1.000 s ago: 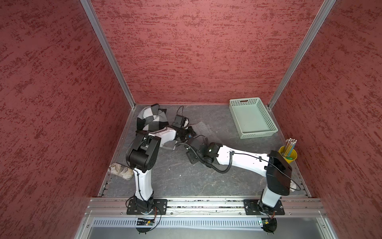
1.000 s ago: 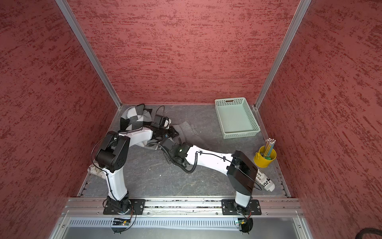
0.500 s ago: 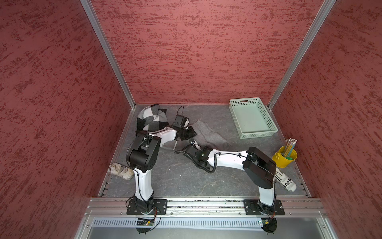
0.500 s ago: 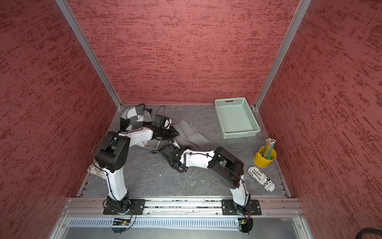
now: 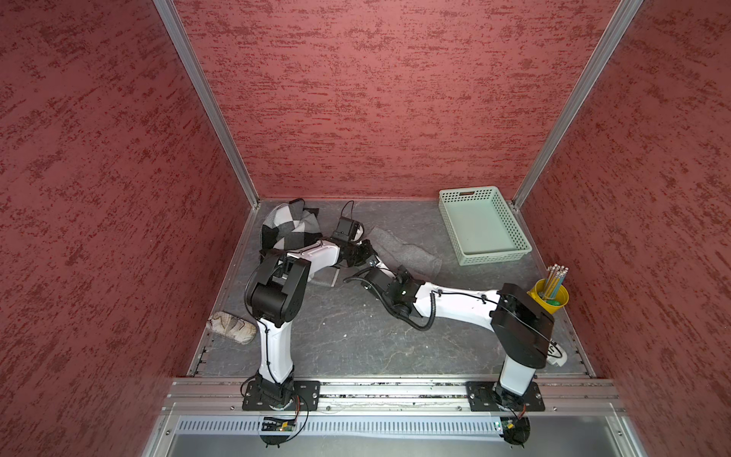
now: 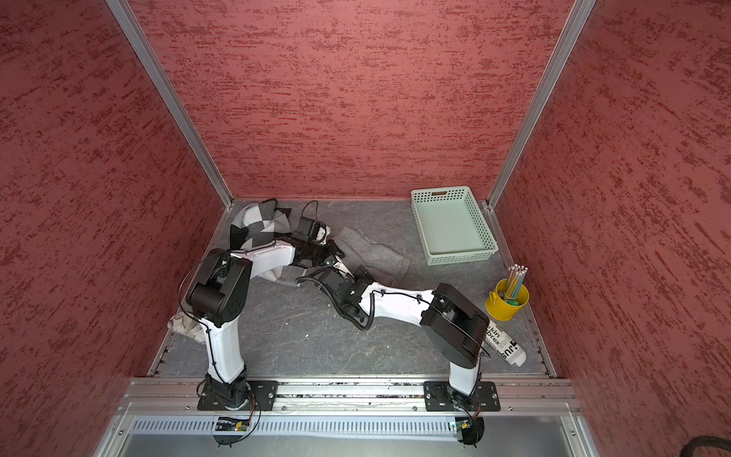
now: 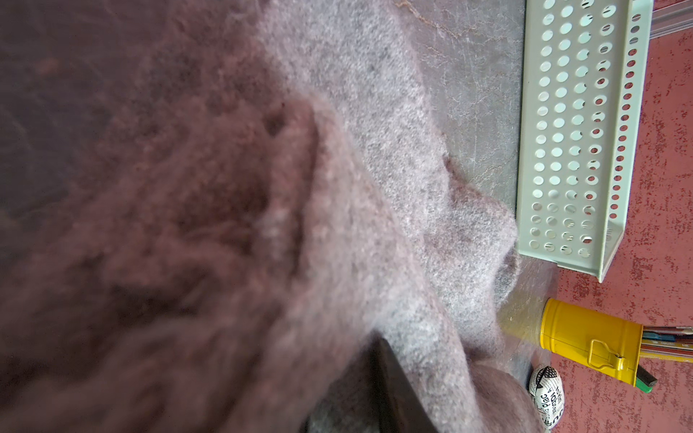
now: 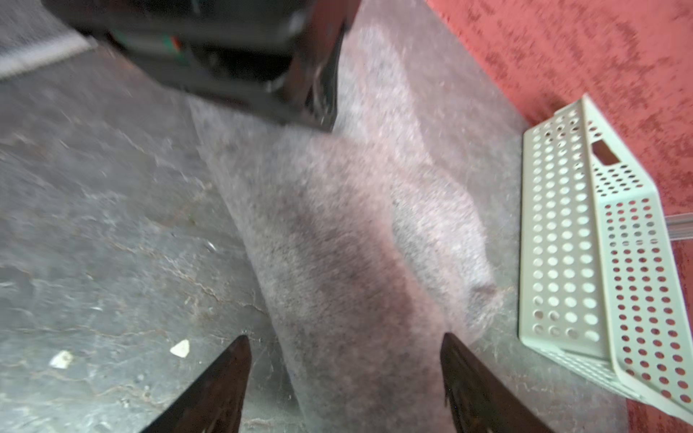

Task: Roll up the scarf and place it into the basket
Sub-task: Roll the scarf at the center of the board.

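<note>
Bearing black lettering, a white roll [image 6: 509, 345] lies near the yellow cup [image 6: 503, 308].

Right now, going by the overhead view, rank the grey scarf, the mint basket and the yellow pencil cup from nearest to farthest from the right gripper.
From the right gripper, in a top view:
1. grey scarf: right at the open jaws, mid-table.
2. mint basket: back right corner.
3. yellow pencil cup: right edge, beside that arm's elbow.

Soft even light, faint shadows in both top views; wrist views blurred, near scarf [image 7: 187, 262] defocused, red-tinted.
</note>
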You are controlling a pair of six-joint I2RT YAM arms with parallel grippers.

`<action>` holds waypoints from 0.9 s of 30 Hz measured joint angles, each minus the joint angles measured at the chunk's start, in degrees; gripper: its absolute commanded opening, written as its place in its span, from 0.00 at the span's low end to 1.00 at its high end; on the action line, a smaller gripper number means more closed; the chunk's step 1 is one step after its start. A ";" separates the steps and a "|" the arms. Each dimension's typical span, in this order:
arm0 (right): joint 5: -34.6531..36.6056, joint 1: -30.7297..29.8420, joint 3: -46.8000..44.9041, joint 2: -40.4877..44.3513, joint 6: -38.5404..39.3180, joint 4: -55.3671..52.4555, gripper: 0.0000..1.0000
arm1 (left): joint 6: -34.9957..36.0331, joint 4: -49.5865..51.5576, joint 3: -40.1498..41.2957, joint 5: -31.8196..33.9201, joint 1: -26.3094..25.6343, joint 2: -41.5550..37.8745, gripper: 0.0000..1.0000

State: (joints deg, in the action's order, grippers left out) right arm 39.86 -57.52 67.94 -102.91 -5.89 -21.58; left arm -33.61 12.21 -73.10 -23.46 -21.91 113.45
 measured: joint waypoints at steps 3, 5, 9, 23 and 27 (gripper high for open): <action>0.04 0.17 -0.66 0.02 1.75 1.68 0.89 | 0.00 0.04 0.00 0.02 0.00 0.00 0.30; -0.39 0.68 -1.77 -0.48 2.60 2.38 0.91 | 0.00 0.20 -0.09 0.02 0.02 0.00 0.31; -2.12 2.84 -3.43 -2.64 4.24 3.34 0.93 | 0.00 0.68 -0.35 0.00 0.07 0.02 0.30; -15.26 8.15 -3.85 -6.71 6.56 6.64 0.19 | 0.00 1.16 0.04 -1.11 2.19 -1.66 0.35; -27.17 9.01 -3.28 -4.04 1.99 5.55 0.15 | 0.22 2.73 2.47 0.15 4.24 -8.79 0.37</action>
State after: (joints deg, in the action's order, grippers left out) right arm 12.69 -48.51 64.66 -106.96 -3.90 -16.03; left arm -33.39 14.94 -70.63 -23.31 -17.67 104.66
